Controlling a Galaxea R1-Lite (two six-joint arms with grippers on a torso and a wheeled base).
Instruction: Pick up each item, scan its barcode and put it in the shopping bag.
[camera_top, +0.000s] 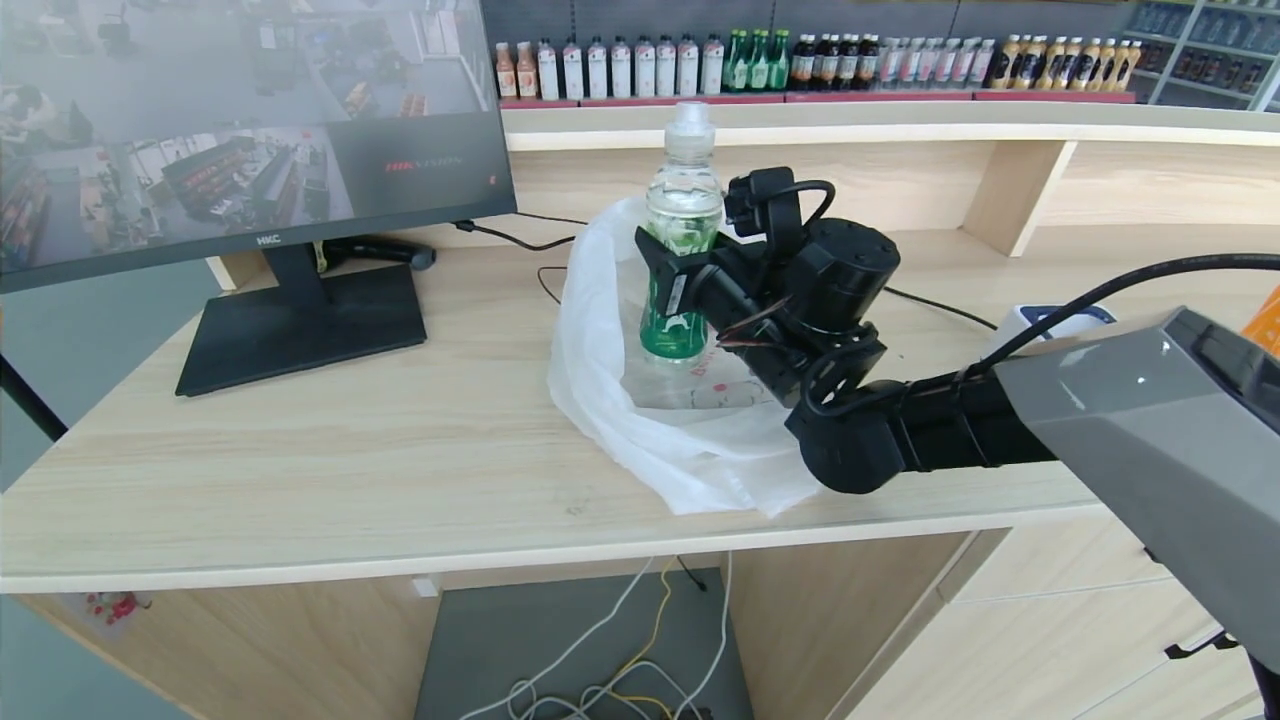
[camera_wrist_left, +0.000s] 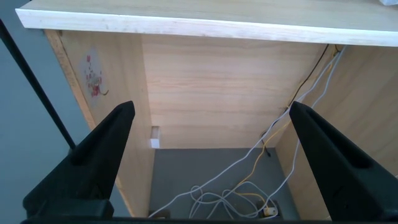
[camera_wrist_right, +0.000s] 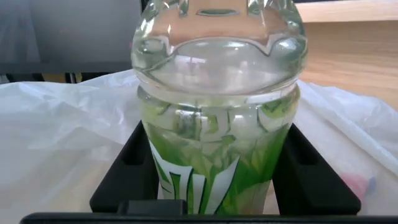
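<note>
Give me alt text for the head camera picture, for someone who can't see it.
The right gripper holds a clear bottle with a green label upright at a white plastic bag lying on a wooden counter. A monitor stands to the left.

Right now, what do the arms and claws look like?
Right arm: grey angular shell, then black cylindrical joints, with a black cable running alongside and thin reddish wires at the wrist. Right claw: black, flat fingers. Left claw: two plain black wedge-shaped fingers, no visible markings.
</note>
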